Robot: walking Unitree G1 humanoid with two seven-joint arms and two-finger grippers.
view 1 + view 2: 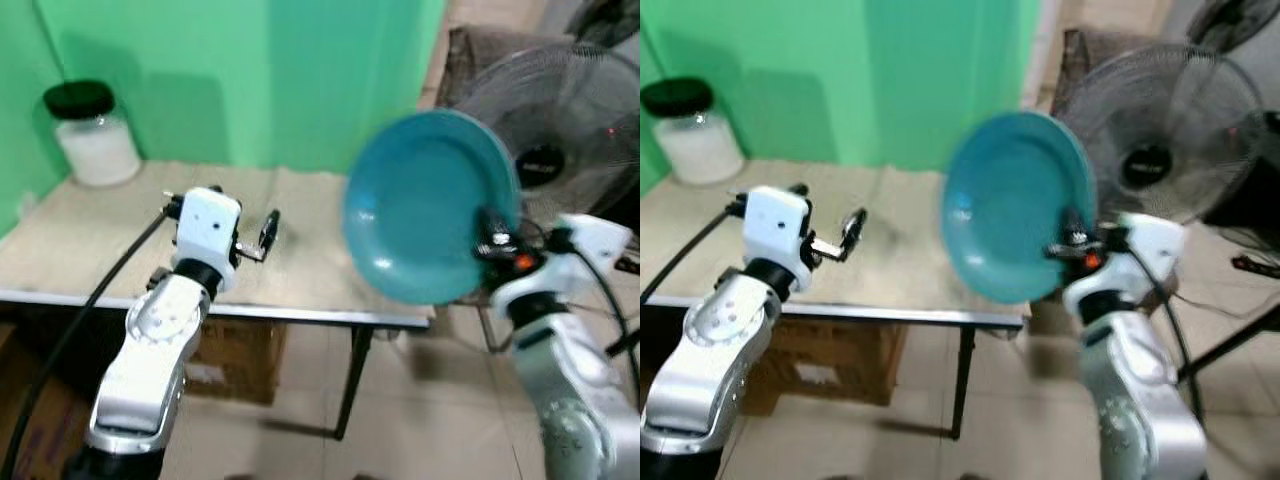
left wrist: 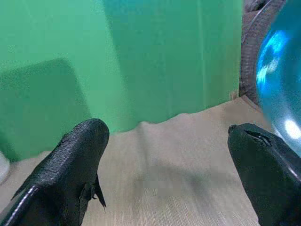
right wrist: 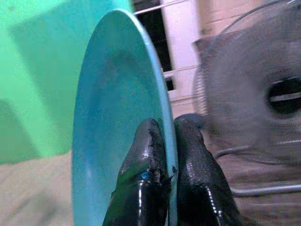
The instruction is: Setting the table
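A teal plate (image 1: 430, 205) hangs on edge in the air beside the table's right end. My right gripper (image 1: 490, 238) is shut on its rim, and the fingers (image 3: 188, 160) pinch the rim from both sides in the right wrist view. The plate's hollow face (image 3: 113, 127) turns toward the table. My left gripper (image 1: 268, 230) is open over the cloth-covered table (image 1: 90, 250), near its front edge. Its two black fingers (image 2: 70, 169) stand wide apart with nothing between them, and the plate (image 2: 280, 80) shows beyond them.
A white jar with a black lid (image 1: 92, 135) stands at the table's back left corner. A green wall (image 1: 240, 70) rises behind the table. A standing fan (image 1: 570, 130) is on the floor to the right, close behind the plate. A cardboard box (image 1: 235, 360) sits under the table.
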